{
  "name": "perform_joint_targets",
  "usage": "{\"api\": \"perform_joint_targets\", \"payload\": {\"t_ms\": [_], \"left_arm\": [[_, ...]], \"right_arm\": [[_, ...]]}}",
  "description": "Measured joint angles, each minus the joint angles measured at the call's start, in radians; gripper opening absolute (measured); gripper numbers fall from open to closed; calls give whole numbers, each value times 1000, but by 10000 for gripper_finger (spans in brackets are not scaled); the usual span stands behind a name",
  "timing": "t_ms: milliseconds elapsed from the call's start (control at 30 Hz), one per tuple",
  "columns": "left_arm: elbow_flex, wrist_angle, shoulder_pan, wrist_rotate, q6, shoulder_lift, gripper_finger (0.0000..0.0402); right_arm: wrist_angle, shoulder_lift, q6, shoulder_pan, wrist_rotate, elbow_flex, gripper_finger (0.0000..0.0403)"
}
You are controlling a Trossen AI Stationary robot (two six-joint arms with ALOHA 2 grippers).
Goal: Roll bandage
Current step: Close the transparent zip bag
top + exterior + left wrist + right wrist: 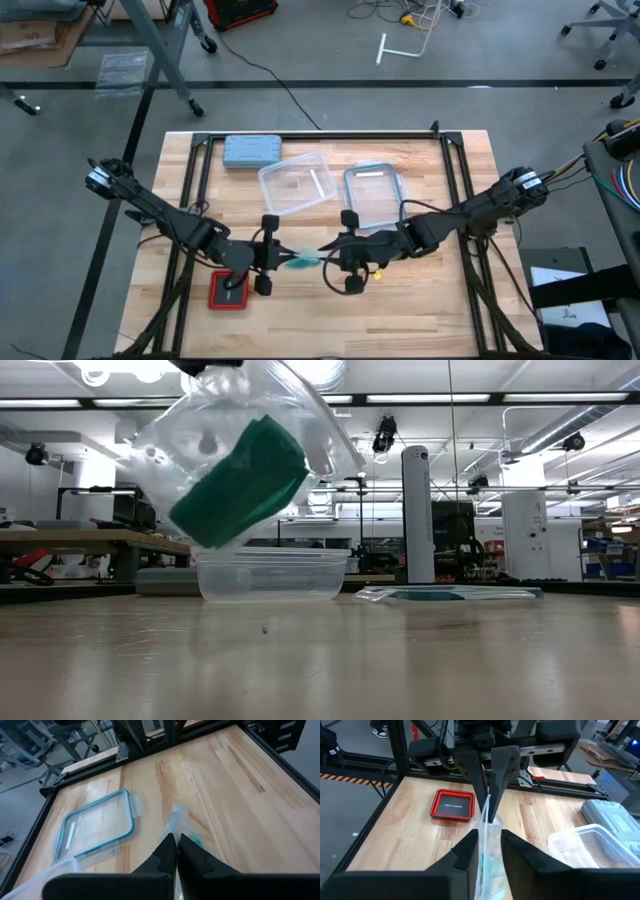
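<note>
1. Since both grippers meet near the table's front centre, we judge the step in hand is getting at the bandage (300, 263), which sits teal-green inside a clear plastic bag (240, 455) held off the wood between them.
2. Left gripper (176, 845): fingers pinched together on one edge of the bag. Right gripper (490, 851): fingers slightly parted with the bag between them; we cannot tell whether they clamp it.
3. Next move, in our judgement: free the bandage from the bag and lay it flat before any rolling; the thin film gives little purchase.
4. Just beside the left gripper lies a red tray (228, 291), close enough to snag a sweep.
5. Farther back stand a clear container (296, 184) and its blue-rimmed lid (374, 192), side by side.
6. Farthest, by the back edge, rests a grey-blue case (251, 150), well apart from the work.
</note>
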Motion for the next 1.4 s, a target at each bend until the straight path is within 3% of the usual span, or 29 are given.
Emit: {"api": "perform_joint_targets", "payload": {"t_ms": [167, 300, 433, 800, 1200, 1400], "left_arm": [[0, 4, 0, -14, 35, 0, 0], [0, 45, 1, -104, 73, 0, 0], [0, 56, 2, -100, 95, -1, 0], [0, 63, 3, -96, 150, -1, 0], [0, 53, 2, -68, 169, -1, 0], [0, 55, 2, -67, 184, 0, 0]], "right_arm": [[1, 2, 64, 0, -7, 0, 109], [-3, 18, 84, -2, -17, 2, 127], [12, 32, 76, -6, -23, 8, 135], [4, 125, 32, -35, -24, 102, 118], [-31, 126, 29, -55, -23, 124, 90], [-45, 132, 40, -61, -25, 124, 96]]}}
